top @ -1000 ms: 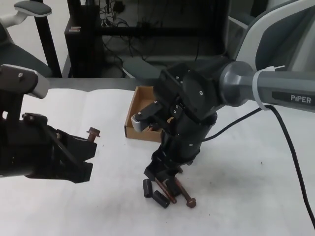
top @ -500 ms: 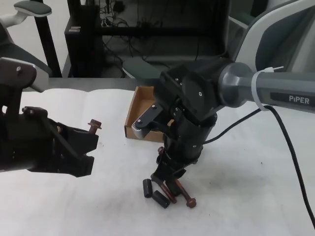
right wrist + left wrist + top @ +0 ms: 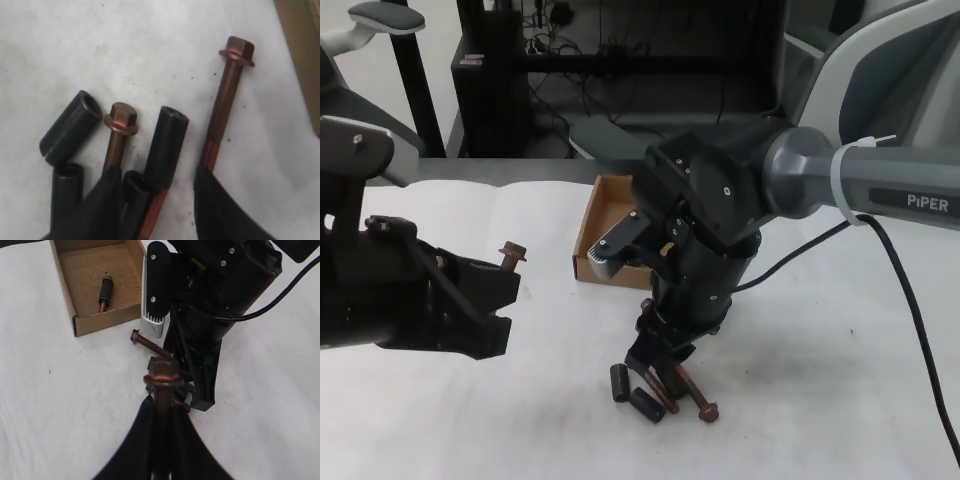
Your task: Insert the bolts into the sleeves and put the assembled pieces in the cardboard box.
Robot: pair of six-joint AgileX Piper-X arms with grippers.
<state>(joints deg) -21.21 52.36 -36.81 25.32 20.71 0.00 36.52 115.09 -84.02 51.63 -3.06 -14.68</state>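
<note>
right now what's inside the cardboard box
One bolt in a black sleeve lies on the floor of the cardboard box. The right arm covers one corner, so anything there is hidden.

The white surface (image 3: 850, 400) spans the foreground. Behind its far edge stands a black metal rack (image 3: 495, 80), with tangled black cables (image 3: 620, 45) beside it. A grey padded armrest (image 3: 385, 15) sits at the far left.
</note>
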